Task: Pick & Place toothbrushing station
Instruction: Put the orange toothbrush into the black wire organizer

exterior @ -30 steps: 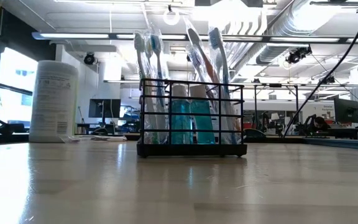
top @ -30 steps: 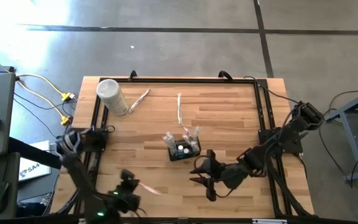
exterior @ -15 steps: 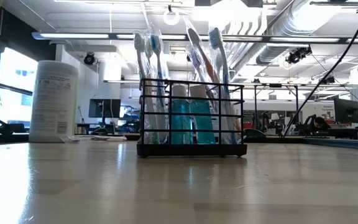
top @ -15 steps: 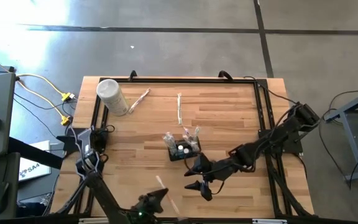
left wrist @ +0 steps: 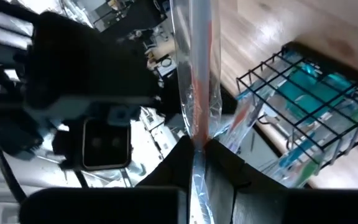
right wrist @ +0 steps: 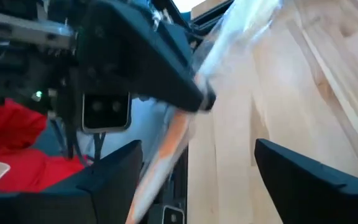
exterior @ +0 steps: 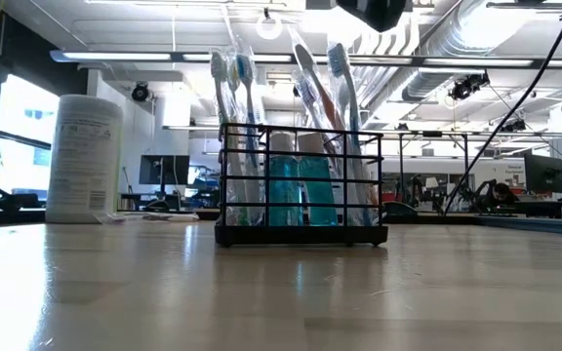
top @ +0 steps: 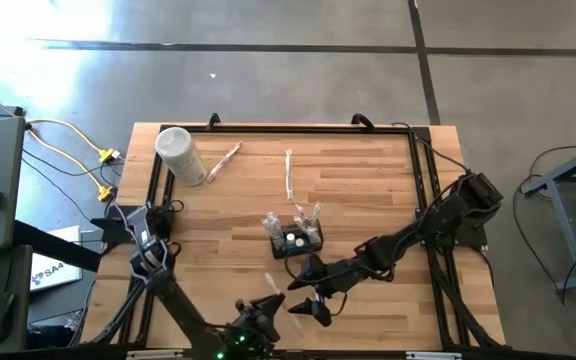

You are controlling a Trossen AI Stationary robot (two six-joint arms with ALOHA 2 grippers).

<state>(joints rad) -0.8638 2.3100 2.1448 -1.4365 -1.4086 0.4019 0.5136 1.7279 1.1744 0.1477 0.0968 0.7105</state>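
The toothbrushing station [top: 296,238] is a black wire holder with several toothbrushes and teal tubes standing in it [exterior: 301,185], at the table's middle. My left gripper [top: 256,320] is near the front edge, shut on a toothbrush in a clear wrapper [top: 271,288]. My right gripper [top: 300,292] is open just to the right of it, between it and the station. In the right wrist view its fingers [right wrist: 114,180] stand on either side of the brush's orange end [right wrist: 169,146], with no contact seen. My left gripper pinches the wrapped toothbrush between its two fingers [left wrist: 179,155], at about the middle of its length [left wrist: 197,134]. The brush runs on past the fingertips toward the station, and its other end passes back between the fingers. It is lifted clear of the table.
A tall white canister [top: 180,155] stands at the far left. Two more wrapped toothbrushes lie on the wood beyond the station, one beside the canister [top: 225,160] and one near the middle [top: 288,175]. Black frame rails [top: 423,180] run along the table's edges.
My left gripper has swung from the near-left corner toward the right along the front edge, carrying the wrapped toothbrush, which now points toward the far edge. My right gripper has opened wide and moved left toward the brush.
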